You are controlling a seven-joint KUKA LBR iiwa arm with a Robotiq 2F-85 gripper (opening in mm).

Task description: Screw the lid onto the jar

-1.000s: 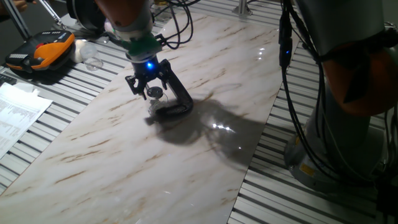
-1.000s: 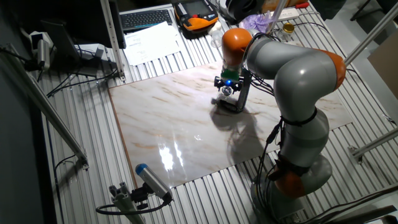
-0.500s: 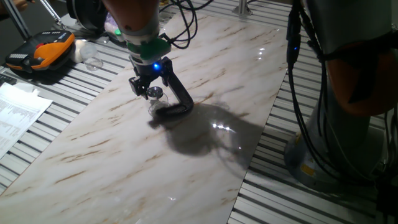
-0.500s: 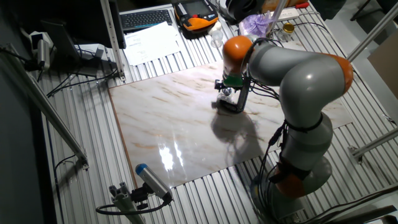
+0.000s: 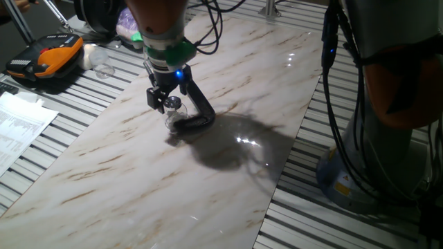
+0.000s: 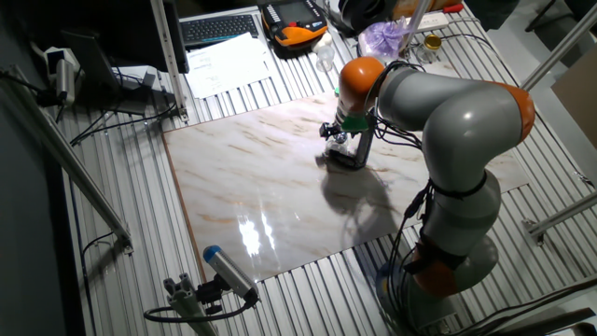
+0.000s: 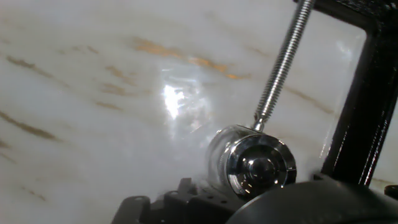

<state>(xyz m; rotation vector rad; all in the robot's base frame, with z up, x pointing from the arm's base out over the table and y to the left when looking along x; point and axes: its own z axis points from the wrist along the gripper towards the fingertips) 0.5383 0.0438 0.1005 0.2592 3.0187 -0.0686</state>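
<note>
No text could be read anywhere. The printed sheets point(image 5: 21, 128) beside the marble slab carried lines too small to make out, and the orange-and-black pendant point(image 5: 45, 59) showed no legible label.

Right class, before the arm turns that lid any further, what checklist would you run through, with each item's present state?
1. Jar held in the black clamp: ok; the screw presses against it.
2. Lid sits on the jar's mouth: ok.
3. Lid level, not cross-threaded: cannot tell.
4. Gripper centred over the lid: ok, roughly.
5. Fingers actually gripping the lid: no, they are open.
6. Marble board around the clamp free of obstacles: ok.
</note>
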